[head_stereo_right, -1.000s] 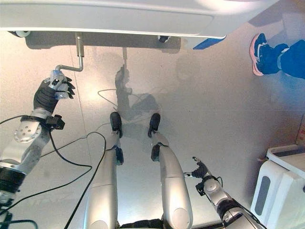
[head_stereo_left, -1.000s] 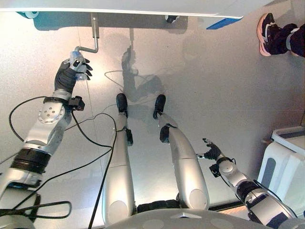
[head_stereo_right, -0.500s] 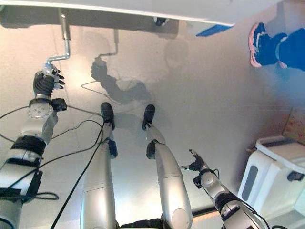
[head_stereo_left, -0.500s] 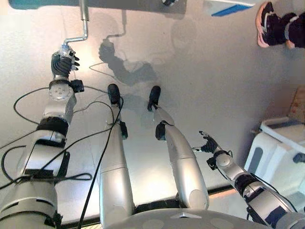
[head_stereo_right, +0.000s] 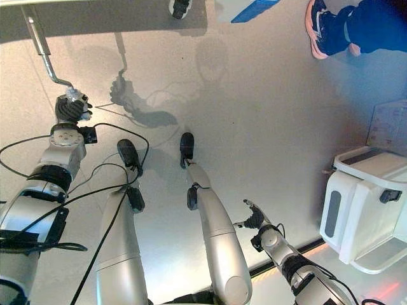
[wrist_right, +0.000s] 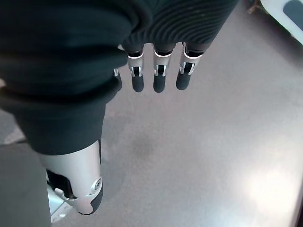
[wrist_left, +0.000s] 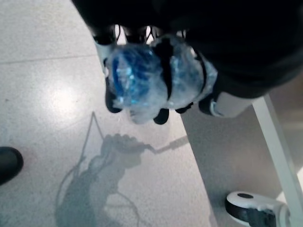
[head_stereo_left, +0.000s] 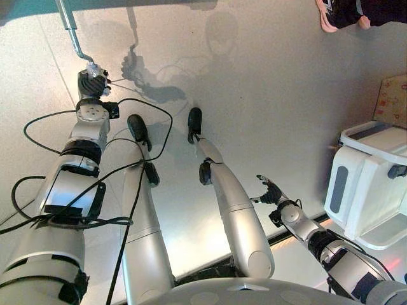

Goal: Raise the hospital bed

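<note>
Crank handle point(head_stereo_right: 53, 75) in left hand point(head_stereo_right: 71, 107)

Your two head views look steeply down from above onto the floor point(head_stereo_left: 273, 95). Both share the bed's shadow at the top left of the frame, the crank point(head_stereo_right: 44, 56) at upper left, the left hand point(head_stereo_left: 93, 83) below it, the right hand point(head_stereo_right: 253, 218) at lower right, and the white cart point(head_stereo_left: 365, 184) at right; the right eye view sits slightly offset. Your left wrist view looks past its own hand at very close range, the wrapped crank handle point(wrist_left: 151, 80) at frame centre, floor beyond. Your right wrist view faces down along straight fingers point(wrist_right: 158, 78) onto bare floor.
</note>
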